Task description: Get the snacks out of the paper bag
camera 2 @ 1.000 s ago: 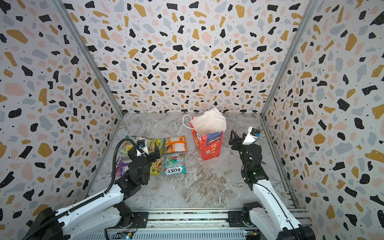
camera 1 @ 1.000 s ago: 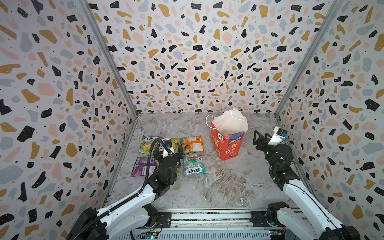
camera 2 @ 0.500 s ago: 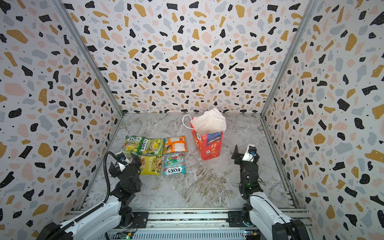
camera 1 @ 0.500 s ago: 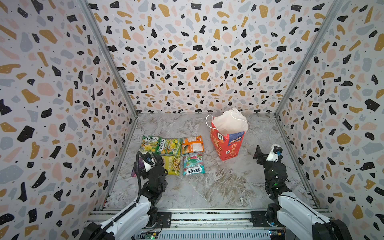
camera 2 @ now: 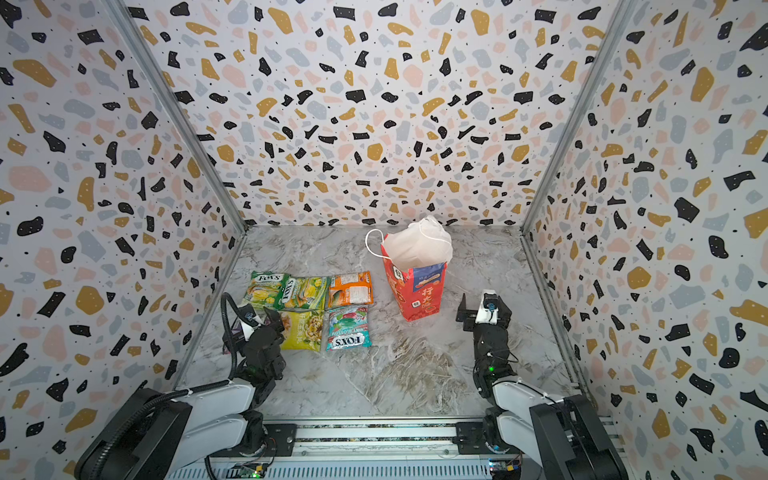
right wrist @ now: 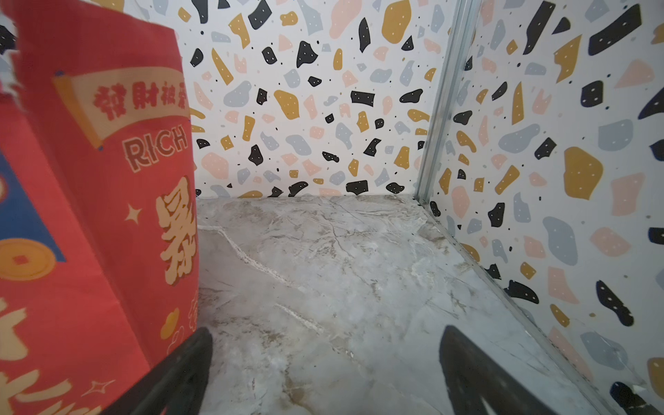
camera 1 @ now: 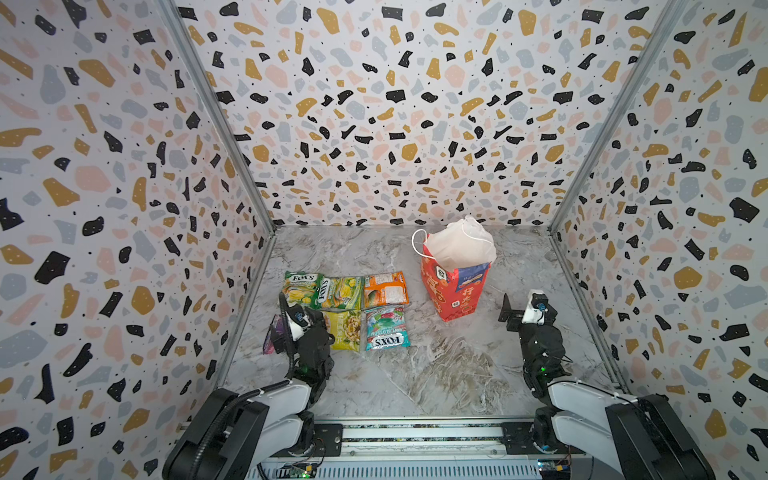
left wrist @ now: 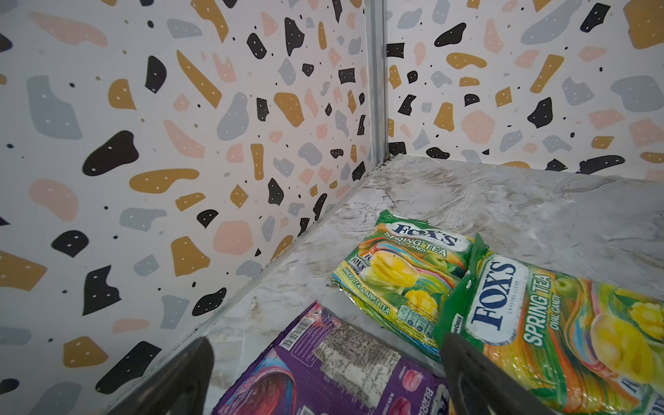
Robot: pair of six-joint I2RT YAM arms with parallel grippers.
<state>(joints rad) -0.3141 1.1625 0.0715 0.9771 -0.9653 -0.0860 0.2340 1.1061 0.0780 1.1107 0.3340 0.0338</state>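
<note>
Notably, snacks (camera 1: pixel 340 293) lie near left wall (camera 1: pixel 124 249), paper bag (camera 1: pixel 453 291) apart.

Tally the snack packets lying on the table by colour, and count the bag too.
Green-yellow FOX'S packets: 2
Orange packet: 1
Yellow packet: 1
Teal-red FOX'S packet: 1
Purple packet, mostly hidden by the left arm in both top views: 1
Red paper bag: 1
Total: 7

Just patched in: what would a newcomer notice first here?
The red paper bag stands upright right of centre, white lining billowing at its mouth. Six snacks lie flat in two rows by the left wall. The left gripper and right gripper are open, empty.
</note>
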